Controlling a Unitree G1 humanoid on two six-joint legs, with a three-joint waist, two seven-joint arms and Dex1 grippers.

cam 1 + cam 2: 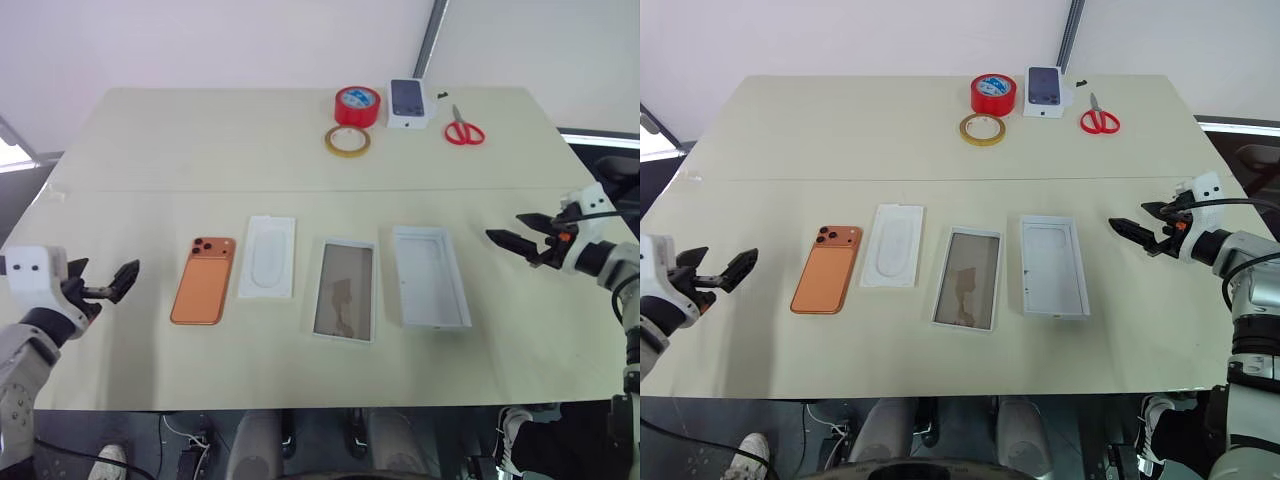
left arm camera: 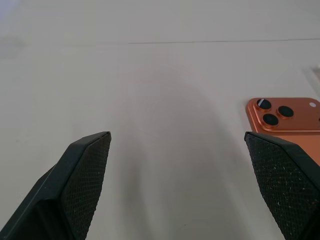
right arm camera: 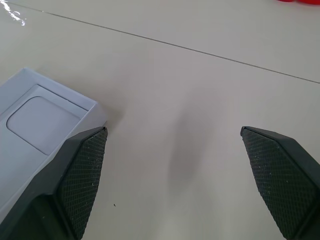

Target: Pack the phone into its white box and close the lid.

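Counts: we see one phone [image 1: 203, 281], one insert [image 1: 268, 257], one lid [image 1: 345, 290], two white boxes [image 1: 430, 277], two tape rolls [image 1: 357, 105], one pair of scissors [image 1: 463, 130].
Places: the phone lies flat toward the surface's [image 1: 150, 150] left edge; tapes and scissors near the far edge.
Wrist views: textured fingers [image 2: 82, 175]; the phone's three lenses.
Fingers: left gripper [image 1: 112, 283] and right gripper [image 1: 515, 237] spread wide, holding nothing.

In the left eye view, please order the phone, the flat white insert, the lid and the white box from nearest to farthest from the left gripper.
From the left gripper, open at the table's left edge:
1. The phone, just beside it.
2. The flat white insert, next along.
3. The lid, mid-table.
4. The white box, farthest right.
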